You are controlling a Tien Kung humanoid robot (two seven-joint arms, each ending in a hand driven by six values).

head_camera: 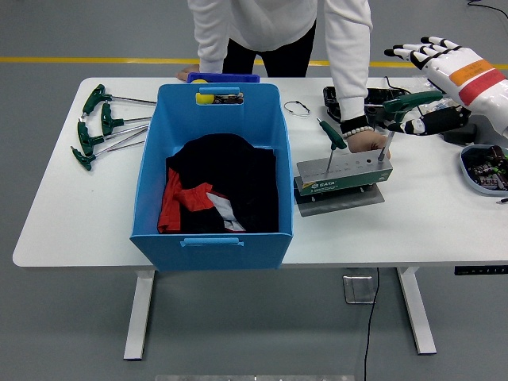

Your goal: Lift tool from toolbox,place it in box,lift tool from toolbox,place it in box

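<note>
Head view: white rectangular worktop (71,222), near edge bare along the front left and front right. Large blue plastic box (213,171) sits centre-left, reaching almost to the near edge, black and red cloth (214,190) inside. Grey metal toolbox block with green label (340,178) stands just right of the box, narrow gap between them. Small green T-handle tool (331,136) stands upright in its left holes. Larger green T-handle tool (403,107) stands in the right holes, handle pointing right. Right robot hand (432,83), white with black joints, comes in from the upper right, fingers spread wide, thumb below the big handle, not closed on it. Person's hand (367,141) rests at the toolbox's far side. Loose green T-handle wrenches (99,127) lie at far left, close together. Open room front right of the toolbox.
</note>
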